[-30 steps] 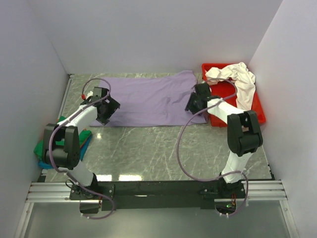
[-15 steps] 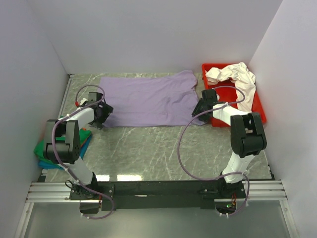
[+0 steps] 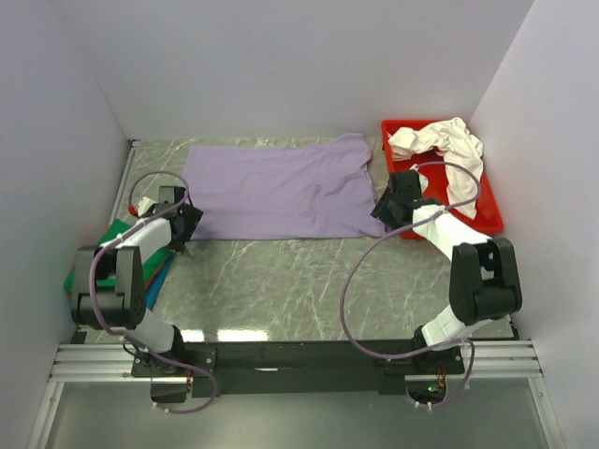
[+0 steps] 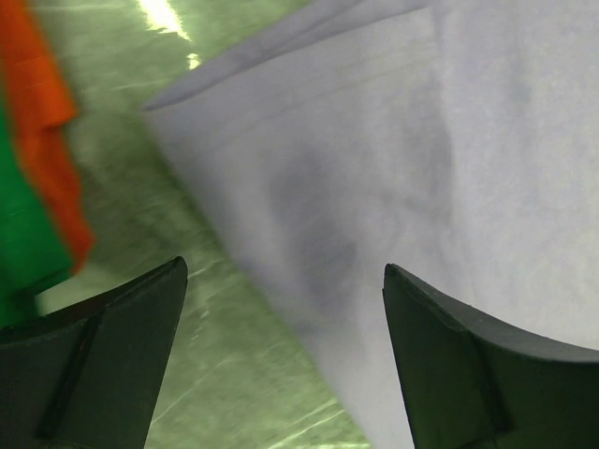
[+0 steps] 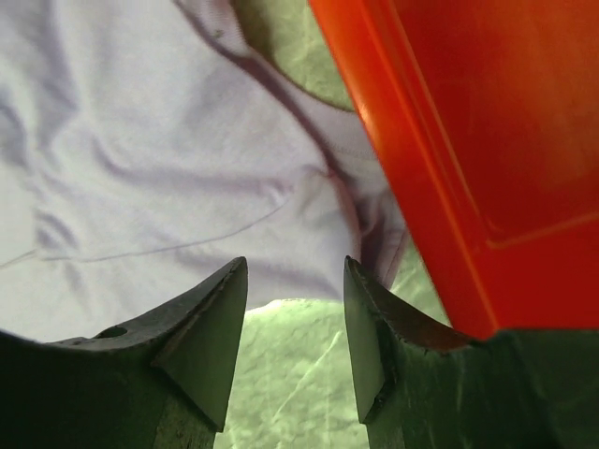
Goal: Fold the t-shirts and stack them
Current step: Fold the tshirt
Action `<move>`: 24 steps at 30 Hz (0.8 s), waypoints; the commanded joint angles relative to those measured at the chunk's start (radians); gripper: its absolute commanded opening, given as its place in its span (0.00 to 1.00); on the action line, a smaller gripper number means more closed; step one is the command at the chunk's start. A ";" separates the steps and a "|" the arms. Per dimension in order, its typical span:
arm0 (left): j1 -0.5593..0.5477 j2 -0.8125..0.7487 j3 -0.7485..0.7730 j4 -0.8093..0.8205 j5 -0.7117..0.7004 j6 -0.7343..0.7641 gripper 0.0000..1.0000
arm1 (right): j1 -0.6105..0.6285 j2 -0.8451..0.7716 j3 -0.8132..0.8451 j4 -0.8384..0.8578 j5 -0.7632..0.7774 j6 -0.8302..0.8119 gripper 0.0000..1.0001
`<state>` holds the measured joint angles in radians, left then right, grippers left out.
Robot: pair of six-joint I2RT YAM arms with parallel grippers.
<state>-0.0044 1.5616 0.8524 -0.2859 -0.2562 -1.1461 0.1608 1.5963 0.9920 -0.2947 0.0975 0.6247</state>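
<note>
Overhead; wrist close-ups over lavender shirt (image 3: 271,187)

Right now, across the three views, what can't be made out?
- Top view: the left arm covers the folded stack; shirt count unclear.
- Top view: the white t-shirt heaps in the red tray; anything beneath is hidden.
- Left wrist: green cloth and orange cloth blurred, cut by the frame edge.
- Right wrist: near hem of the lavender t-shirt partly behind the fingers.

the spread t-shirt (image 3: 276,187) is plain pale lavender. the counter (image 3: 281,281) is grey-green marble with whitish veins. the tray (image 3: 489,221) is bright red, and the crumpled shirt (image 3: 454,140) in it is creamy white. the green shirt (image 4: 19,234), the red-orange shirt (image 4: 42,112) and the blue shirt (image 3: 161,271) are plain. the arms (image 3: 150,234) are white and black, with purplish cables (image 3: 351,299).
</note>
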 commanded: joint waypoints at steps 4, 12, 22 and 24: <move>0.001 -0.101 -0.076 -0.032 -0.101 -0.072 0.89 | 0.066 -0.137 -0.098 0.028 0.021 0.059 0.52; 0.096 -0.058 -0.081 0.008 -0.149 -0.050 0.77 | 0.069 -0.176 -0.203 0.088 -0.004 0.076 0.52; 0.127 0.029 -0.090 0.114 -0.126 -0.024 0.52 | 0.057 -0.187 -0.243 0.100 0.011 0.070 0.53; 0.136 0.037 -0.093 0.135 -0.117 -0.020 0.48 | 0.049 -0.187 -0.251 0.101 0.011 0.067 0.53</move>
<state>0.1139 1.5574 0.7609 -0.1753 -0.3641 -1.1854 0.2260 1.4452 0.7586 -0.2234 0.0860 0.6876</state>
